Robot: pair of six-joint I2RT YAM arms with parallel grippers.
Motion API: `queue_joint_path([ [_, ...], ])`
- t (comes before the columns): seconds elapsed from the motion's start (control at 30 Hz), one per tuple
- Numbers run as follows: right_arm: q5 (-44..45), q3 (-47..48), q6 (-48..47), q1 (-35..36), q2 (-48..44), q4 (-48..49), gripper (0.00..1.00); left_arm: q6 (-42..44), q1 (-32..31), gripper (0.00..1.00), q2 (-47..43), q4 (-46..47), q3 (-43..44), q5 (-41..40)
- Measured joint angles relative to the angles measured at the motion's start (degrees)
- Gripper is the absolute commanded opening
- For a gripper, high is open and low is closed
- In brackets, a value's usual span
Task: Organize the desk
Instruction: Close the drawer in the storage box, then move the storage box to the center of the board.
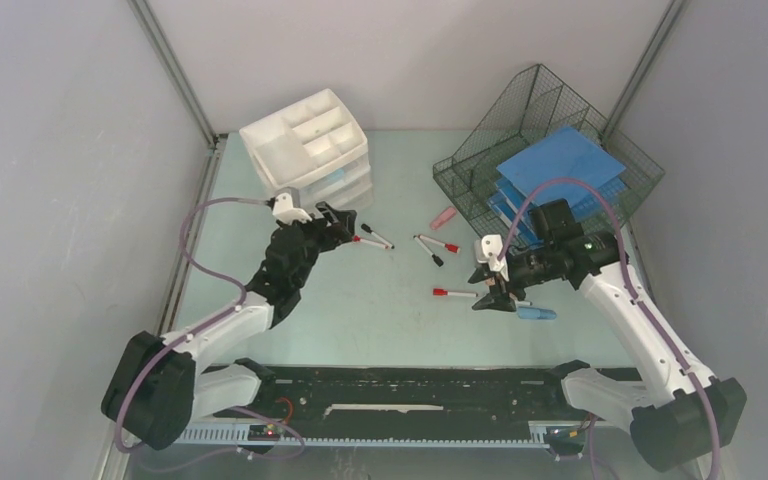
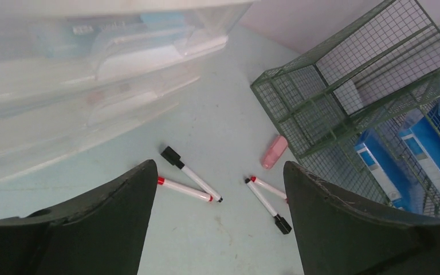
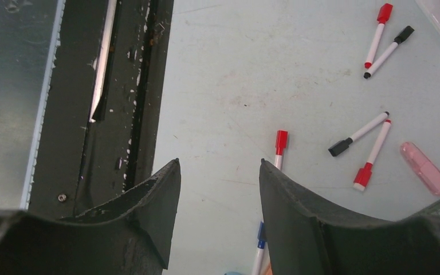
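Worktop (image 1: pixel 360 310) under white drawer unit (image 1: pixel 310 150), left tool (image 2: pixel 219 165) spread wide, empty, over two markers (image 2: pixel 184 189) just before drawer unit, right tool (image 3: pixel 219 163) half spread, apparently empty, well right of it.

White markers (image 2: pixel 184 189) capped in red and black are lying on the pale mint-green desk (image 1: pixel 380 315), a pink eraser (image 1: pixel 443 217) sitting beside the dark wire-mesh tray (image 1: pixel 560 100) holding blue folders (image 1: pixel 560 160).

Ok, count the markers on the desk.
6 markers: two by the drawers, two in a V near the eraser, one red-capped before the right tool, one blue mostly hidden under it. Others may be hidden.
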Motion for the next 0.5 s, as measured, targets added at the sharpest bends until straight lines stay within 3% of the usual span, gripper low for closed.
queue_joint_path([
  [0.1, -2.47, 0.00, 2.49, 0.02, 1.62, 1.51, 0.60, 2.62, 0.48, 0.93, -2.23, -4.37, 2.45, 0.17],
  [0.2, -5.38, 0.00, 6.73, 0.83, 4.42, 4.11, 0.60, 8.81, 1.49, 0.95, -4.59, -13.86, 10.56, 0.79],
  [0.37, -6.14, -0.28, 15.80, 6.45, 7.69, 11.37, 0.60, 21.33, 3.06, 0.98, -4.11, -32.33, 29.22, 1.60],
  [0.5, -5.42, -0.28, 21.94, 10.51, 8.02, 16.76, 0.61, 32.28, 3.69, 0.94, 3.45, -48.33, 47.95, 1.70],
])
